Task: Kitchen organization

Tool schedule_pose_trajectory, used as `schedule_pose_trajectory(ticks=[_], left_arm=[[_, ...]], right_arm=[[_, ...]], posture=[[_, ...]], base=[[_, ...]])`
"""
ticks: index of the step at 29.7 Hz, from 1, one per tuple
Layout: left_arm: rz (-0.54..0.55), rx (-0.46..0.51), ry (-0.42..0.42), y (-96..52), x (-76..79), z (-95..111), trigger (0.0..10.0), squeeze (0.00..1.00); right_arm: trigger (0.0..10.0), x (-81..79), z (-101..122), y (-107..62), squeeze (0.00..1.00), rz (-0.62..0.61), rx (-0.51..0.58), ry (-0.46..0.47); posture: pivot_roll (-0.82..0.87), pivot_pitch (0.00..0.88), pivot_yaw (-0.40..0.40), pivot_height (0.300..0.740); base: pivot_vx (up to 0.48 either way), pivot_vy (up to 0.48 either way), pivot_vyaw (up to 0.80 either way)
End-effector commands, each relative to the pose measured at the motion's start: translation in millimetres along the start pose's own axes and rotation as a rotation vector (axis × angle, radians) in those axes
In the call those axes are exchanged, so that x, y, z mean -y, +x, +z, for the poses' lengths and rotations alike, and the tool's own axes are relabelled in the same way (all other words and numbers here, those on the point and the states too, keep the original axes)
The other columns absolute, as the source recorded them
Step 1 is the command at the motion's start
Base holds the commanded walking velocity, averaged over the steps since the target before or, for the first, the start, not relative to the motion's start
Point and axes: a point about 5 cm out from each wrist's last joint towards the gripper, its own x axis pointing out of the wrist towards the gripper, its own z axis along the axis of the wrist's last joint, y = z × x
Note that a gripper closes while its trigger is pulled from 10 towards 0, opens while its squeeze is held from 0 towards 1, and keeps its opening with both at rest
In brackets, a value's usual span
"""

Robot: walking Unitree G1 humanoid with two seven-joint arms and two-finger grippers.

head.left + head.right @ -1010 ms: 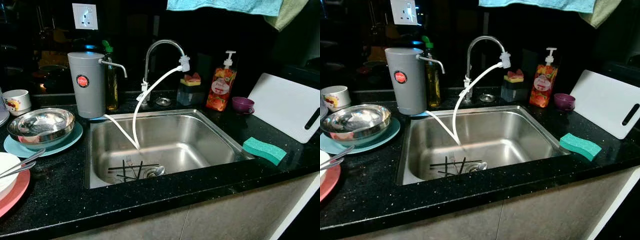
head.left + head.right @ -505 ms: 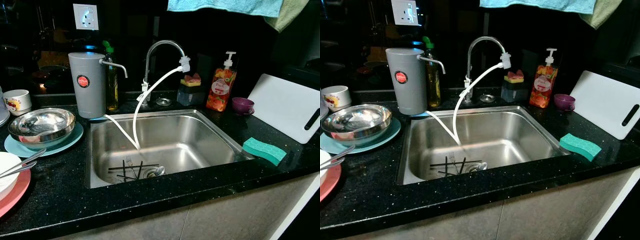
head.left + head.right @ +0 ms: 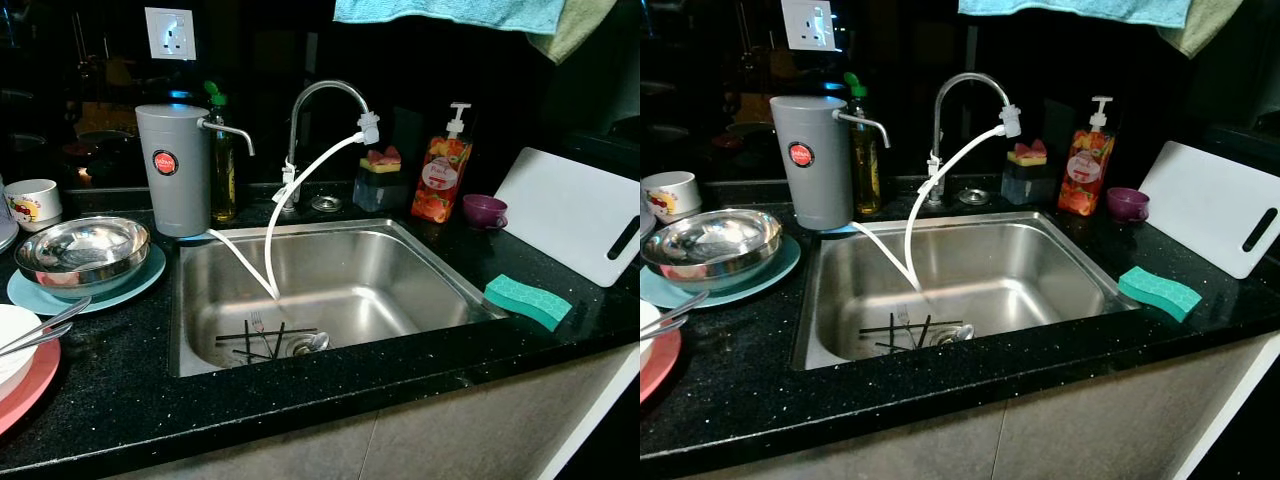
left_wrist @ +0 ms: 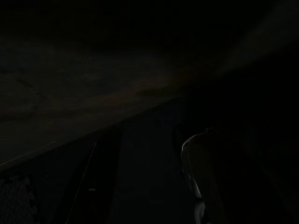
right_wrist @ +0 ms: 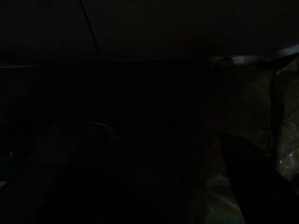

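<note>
So it's a dim kitchen: black speckled counter around a steel sink, cutlery lying by the drain. Steel bowl on a teal plate far left, green sponge near right. Both wrist views are nearly black, so I can't tell either gripper's state.

cutlery — flat in steel sink

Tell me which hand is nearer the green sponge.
Probably right: the sponge lies right of the sink, the right arm's side. Both wrist views are dark; exact positions unclear.
</note>
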Motion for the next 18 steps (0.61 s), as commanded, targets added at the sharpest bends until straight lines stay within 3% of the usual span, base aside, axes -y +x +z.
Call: schedule_pose_trajectory(ticks=[1, 6, 11, 14, 18], left_arm=[[-0.003, 0.026, 0.005, 3.4, -0.6, 10.5, 10.0, 0.00], [0.017, 0.014, -0.011, 2.5, -4.2, 7.7, 10.0, 0.00], [0.013, 0.001, 0.002, 1.8, -3.7, 4.7, 10.0, 0.00], [0.023, 0.011, -0.020, 2.2, -3.7, 6.2, 10.0, 0.00], [0.017, 0.003, -0.004, 1.5, -4.0, 4.3, 10.0, 0.00]], right_arm=[[10.0, 3.7, -4.2, -0.9, 0.00, -0.012, -0.018, 0.006], [10.0, 1.6, -2.4, -0.5, 0.00, 0.009, -0.011, -0.021], [10.0, 1.6, -2.2, -0.4, 0.00, -0.008, -0.011, 0.008], [10.0, 0.2, -1.5, -0.1, 0.00, 0.019, -0.015, -0.048], [10.0, 1.5, -2.7, -0.4, 0.00, -0.002, -0.018, -0.020]], posture=[[0.08, 0.000, -0.086, 0.740], [0.09, 0.000, -0.088, 0.740], [0.09, 0.000, -0.087, 0.740], [0.11, 0.000, -0.097, 0.740], [0.11, 0.000, -0.095, 0.740]], base=[[0.000, 0.000, 0.00], [0.000, 0.000, 0.00], [0.000, 0.000, 0.00], [0.000, 0.000, 0.00], [0.000, 0.000, 0.00]])
